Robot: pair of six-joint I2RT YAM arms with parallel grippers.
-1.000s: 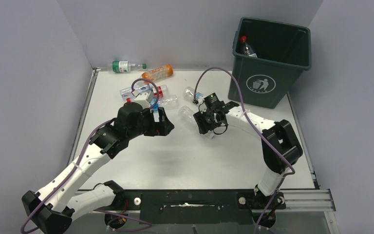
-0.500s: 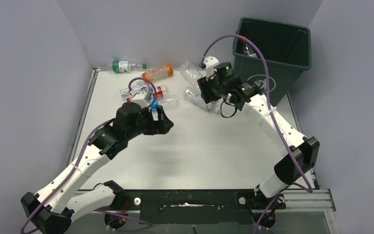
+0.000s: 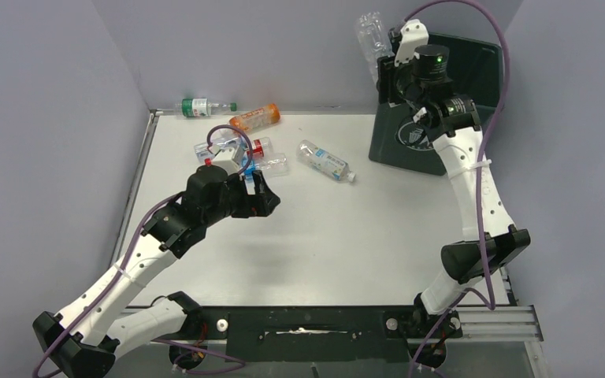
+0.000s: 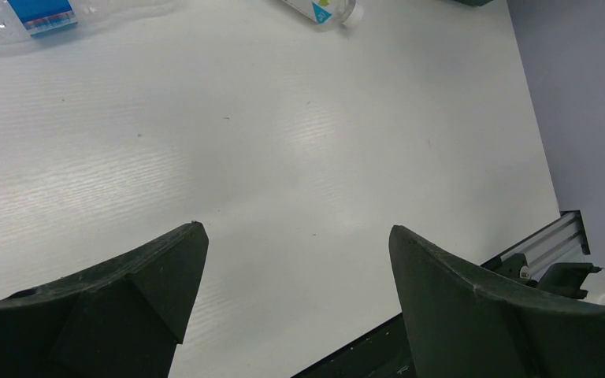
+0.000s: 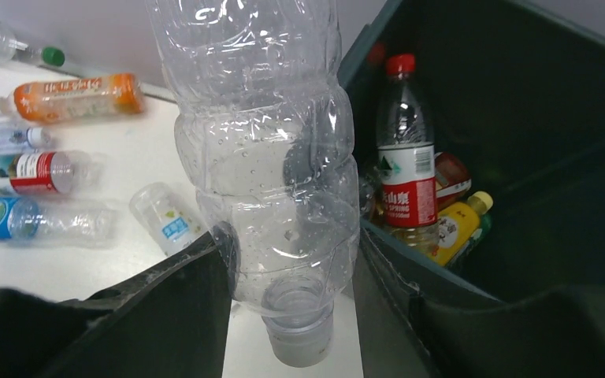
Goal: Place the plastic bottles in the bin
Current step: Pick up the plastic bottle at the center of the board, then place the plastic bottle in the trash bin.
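Note:
My right gripper [image 3: 386, 69] is shut on a clear label-less plastic bottle [image 3: 372, 35], held neck-down high at the left rim of the dark green bin [image 3: 488, 59]. In the right wrist view the bottle [image 5: 260, 142] sits between my fingers [image 5: 181, 299], beside the bin's wall [image 5: 520, 94]. Inside the bin stand a red-capped bottle [image 5: 406, 150] and a yellow one [image 5: 457, 228]. My left gripper [image 3: 261, 197] is open and empty above the table, with its jaws wide apart in the left wrist view [image 4: 295, 236].
Bottles lie on the table: a green-labelled one [image 3: 197, 107], an orange one [image 3: 256, 118], a red-labelled one [image 3: 261, 147], a blue-labelled one [image 3: 222, 150] just behind my left gripper, and a clear one [image 3: 324, 159] mid-table. Grey walls enclose the table.
My right arm has lifted the clear bottle from the table's middle up and right to the bin's left rim. The left arm has barely moved.

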